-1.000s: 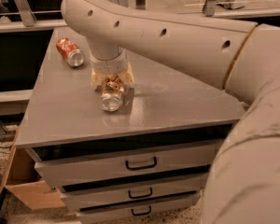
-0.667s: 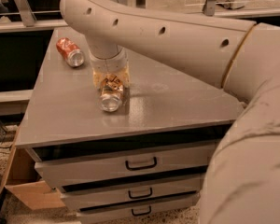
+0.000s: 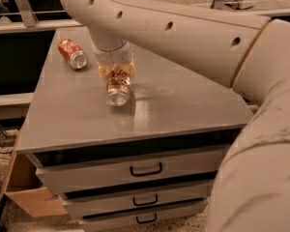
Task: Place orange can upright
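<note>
The orange can [image 3: 117, 93] has a pale golden body and a silver end that faces the camera. It lies tilted, near the middle of the grey cabinet top [image 3: 179, 108]. My gripper [image 3: 116, 75] comes down from above on the big beige arm and is shut on the can's body, with fingers on both sides. The can's far end is hidden by the gripper. I cannot tell whether the near end touches the top.
A deeper red-orange can [image 3: 72, 53] lies on its side at the back left of the top. The cabinet has three drawers with handles [image 3: 146, 170] below. A cardboard box [image 3: 31, 197] sits on the floor at the left. The arm's bulk fills the right.
The gripper's fingers have drawn in around the orange can, and the can's near end has risen slightly. The red-orange can has not moved.
</note>
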Available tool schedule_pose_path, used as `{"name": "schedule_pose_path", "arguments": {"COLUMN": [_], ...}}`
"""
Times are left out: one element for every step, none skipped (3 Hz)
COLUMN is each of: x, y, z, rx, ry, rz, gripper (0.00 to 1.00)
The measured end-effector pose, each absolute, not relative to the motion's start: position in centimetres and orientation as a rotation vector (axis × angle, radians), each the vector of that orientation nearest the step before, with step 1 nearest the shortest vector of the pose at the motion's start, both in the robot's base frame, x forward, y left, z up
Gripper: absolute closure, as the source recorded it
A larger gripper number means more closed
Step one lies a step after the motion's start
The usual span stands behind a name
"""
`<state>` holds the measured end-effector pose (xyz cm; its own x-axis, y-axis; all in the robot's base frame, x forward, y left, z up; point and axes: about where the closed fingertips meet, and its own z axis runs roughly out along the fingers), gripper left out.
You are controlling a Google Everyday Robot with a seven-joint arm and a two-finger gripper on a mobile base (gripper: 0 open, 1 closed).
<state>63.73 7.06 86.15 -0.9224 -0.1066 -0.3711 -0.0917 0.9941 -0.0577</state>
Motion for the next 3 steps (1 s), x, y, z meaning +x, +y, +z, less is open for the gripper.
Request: {"name": "schedule_pose_path", "arguments": {"x": [65.3, 66.5, 66.9], "y": [6.9, 6.9, 6.8], "z": [89.1, 91.6, 93.1], "rx": [-0.263, -0.420, -0.546], "ry": [2.638, 2.500, 2.368], "rz": [-0.014, 0.095, 0.234], "gripper": [1.00, 1.00, 1.00]}}
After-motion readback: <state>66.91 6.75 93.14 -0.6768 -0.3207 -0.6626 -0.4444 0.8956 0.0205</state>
